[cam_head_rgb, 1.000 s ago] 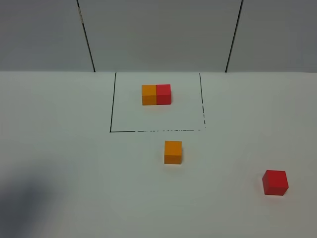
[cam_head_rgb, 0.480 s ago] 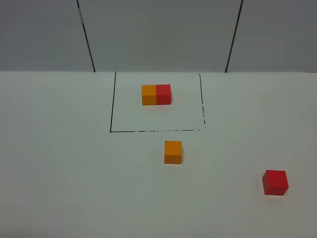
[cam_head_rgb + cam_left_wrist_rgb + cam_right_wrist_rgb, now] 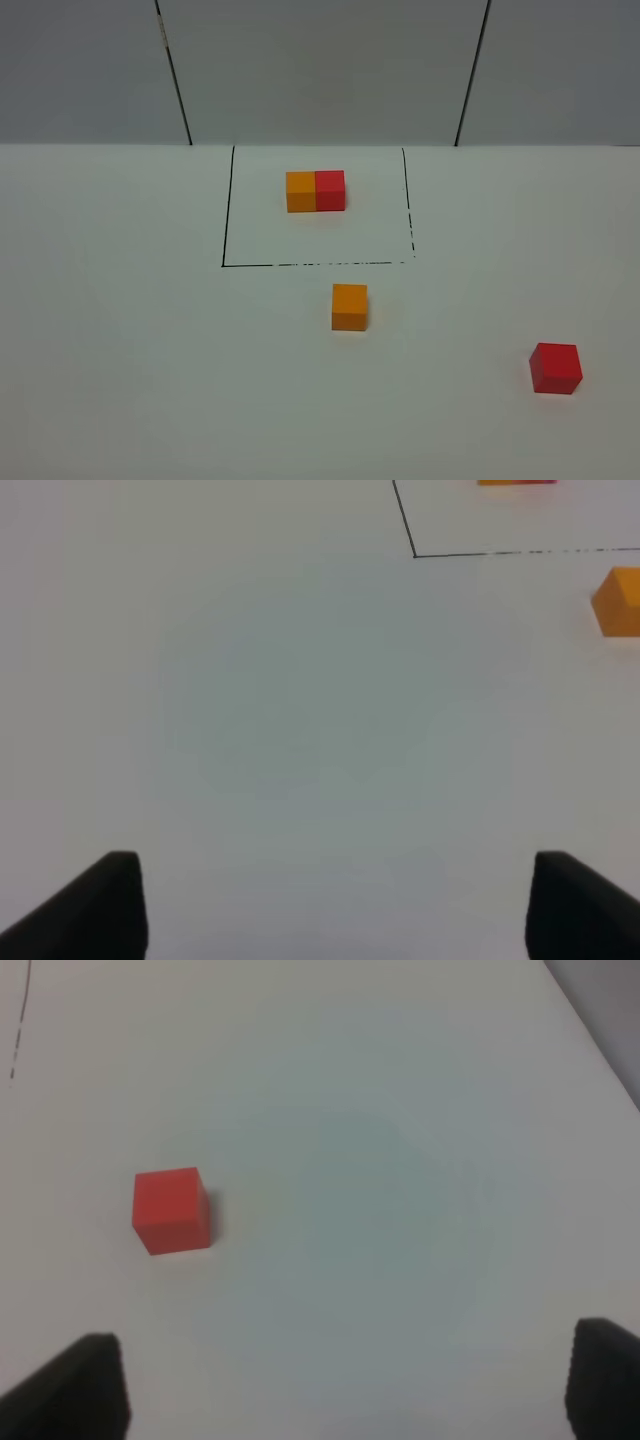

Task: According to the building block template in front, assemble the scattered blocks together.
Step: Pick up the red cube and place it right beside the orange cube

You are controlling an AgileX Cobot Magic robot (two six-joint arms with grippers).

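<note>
Left wrist: orange cube (image 3: 618, 602) half offscreen

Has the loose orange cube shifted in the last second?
No. The orange cube sits where it was, same gap to the black drawn line behind it.

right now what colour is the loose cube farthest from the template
The loose cube is red, clearest in the right wrist view.

Setting: robot test bench, laboratory type. Evidence: plain white table (image 3: 120, 380), grey wall panels (image 3: 320, 70) at far side, black rectangle (image 3: 260, 265) drawn on it.
</note>
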